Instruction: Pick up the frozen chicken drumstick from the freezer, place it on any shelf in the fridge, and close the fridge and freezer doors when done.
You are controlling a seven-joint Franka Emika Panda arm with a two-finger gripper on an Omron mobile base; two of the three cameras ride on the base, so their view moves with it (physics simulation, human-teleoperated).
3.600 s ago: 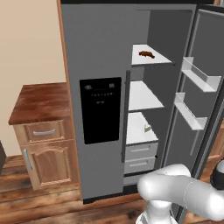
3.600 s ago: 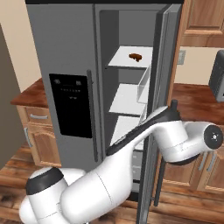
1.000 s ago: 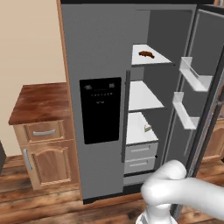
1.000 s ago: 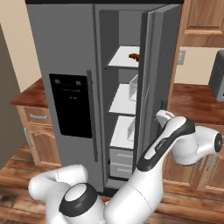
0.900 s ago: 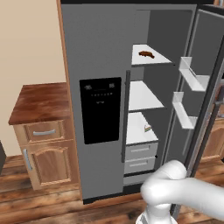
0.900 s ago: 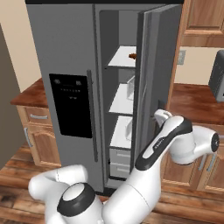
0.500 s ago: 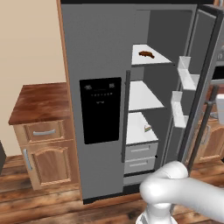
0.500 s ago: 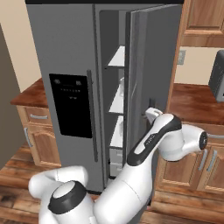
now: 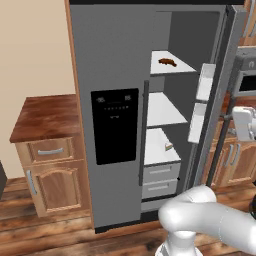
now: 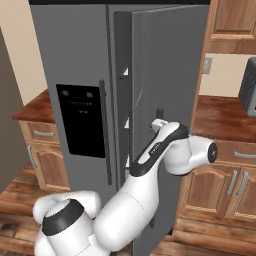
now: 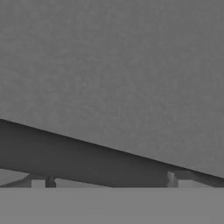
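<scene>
Your frozen chicken drumstick (image 9: 167, 61), a small reddish-brown lump, lies on the top white shelf inside the fridge (image 9: 172, 100), so what remains is closing up. The flat grey fridge door (image 10: 167, 100) stands part-closed, its dark bar handle (image 11: 87, 159) crossing just ahead of your fingers (image 11: 179, 178), which are spread wide apart and hold nothing, likely placed to push it.

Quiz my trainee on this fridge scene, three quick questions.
1. True or false: the freezer door stands open.
2. Where does the chicken drumstick lie in the fridge? A top shelf; B middle shelf; C a drawer.
3. Fill in: the pincer faces the fridge door with its jaws ____.
Key: 1 false; 2 A; 3 open.
</scene>
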